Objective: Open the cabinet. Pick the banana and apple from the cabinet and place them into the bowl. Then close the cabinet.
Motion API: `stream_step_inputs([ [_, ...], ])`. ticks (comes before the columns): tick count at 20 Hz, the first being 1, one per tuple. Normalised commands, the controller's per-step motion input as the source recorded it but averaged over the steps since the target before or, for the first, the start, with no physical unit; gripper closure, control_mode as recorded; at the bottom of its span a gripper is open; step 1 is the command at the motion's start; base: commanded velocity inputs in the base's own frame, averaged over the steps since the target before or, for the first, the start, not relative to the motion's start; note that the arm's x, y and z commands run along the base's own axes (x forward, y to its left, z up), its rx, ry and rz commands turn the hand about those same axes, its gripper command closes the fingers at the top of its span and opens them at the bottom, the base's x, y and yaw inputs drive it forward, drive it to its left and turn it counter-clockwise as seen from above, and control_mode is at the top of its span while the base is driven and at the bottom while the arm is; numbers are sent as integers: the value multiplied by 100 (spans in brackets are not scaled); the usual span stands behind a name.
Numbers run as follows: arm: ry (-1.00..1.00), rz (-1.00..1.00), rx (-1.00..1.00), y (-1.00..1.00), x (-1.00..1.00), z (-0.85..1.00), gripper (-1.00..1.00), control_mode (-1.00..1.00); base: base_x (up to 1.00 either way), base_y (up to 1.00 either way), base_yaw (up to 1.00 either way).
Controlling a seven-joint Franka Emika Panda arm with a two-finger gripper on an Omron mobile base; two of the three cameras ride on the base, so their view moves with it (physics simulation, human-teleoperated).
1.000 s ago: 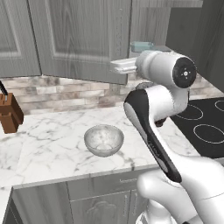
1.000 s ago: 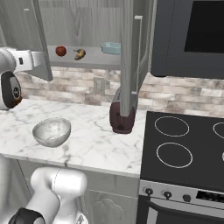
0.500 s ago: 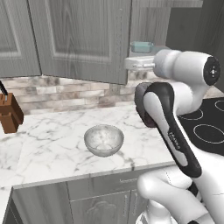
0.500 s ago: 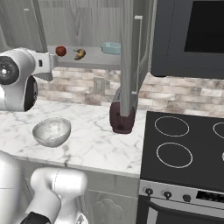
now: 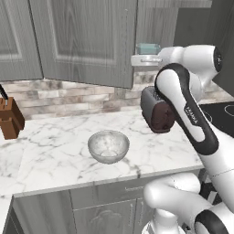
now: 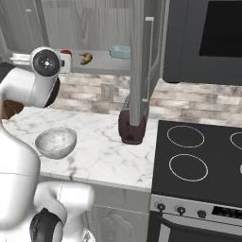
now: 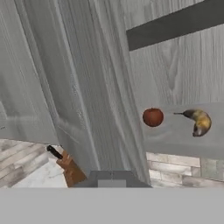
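The cabinet stands open, its right door (image 6: pixel 137 61) edge-on and its left door (image 5: pixel 87 41) swung out. On its shelf (image 6: pixel 101 68) lie the dark red apple (image 7: pixel 152 117) and, to its right, the pale yellow banana (image 7: pixel 197 121); the banana (image 6: pixel 86 58) also lies there in the right base view, with the apple (image 6: pixel 66 53) half hidden behind my wrist. The grey-white bowl (image 5: pixel 108 145) sits empty on the marble counter. My gripper (image 7: pixel 112 178) is shut on nothing, held up at shelf height (image 5: pixel 135 60) beside the left door's edge, apart from both fruits.
A light-blue dish (image 6: pixel 119 51) rests on the shelf right of the banana. A dark red toaster (image 5: pixel 155 114) stands under the cabinet, a knife block (image 5: pixel 10 121) at the counter's far left. The stove (image 6: pixel 198 160) and microwave (image 6: pixel 208 38) are to the right.
My arm has swung to the right and slightly up, bringing the hand closer to the open shelf. The gripper stayed shut; fruits and bowl have not moved.
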Motion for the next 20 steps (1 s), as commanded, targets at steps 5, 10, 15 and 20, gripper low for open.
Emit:
stream_step_inputs([
  [5, 13, 18, 0, 0, 39, 0, 100, -100, 0, 0, 0],
  [10, 11, 18, 0, 0, 18, 0, 100, -100, 0, 0, 0],
  [15, 2, 17, 0, 0, 17, 0, 100, -100, 0, 0, 0],
  [20, 0, 16, 0, 0, 22, 0, 100, -100, 0, 0, 0],
])
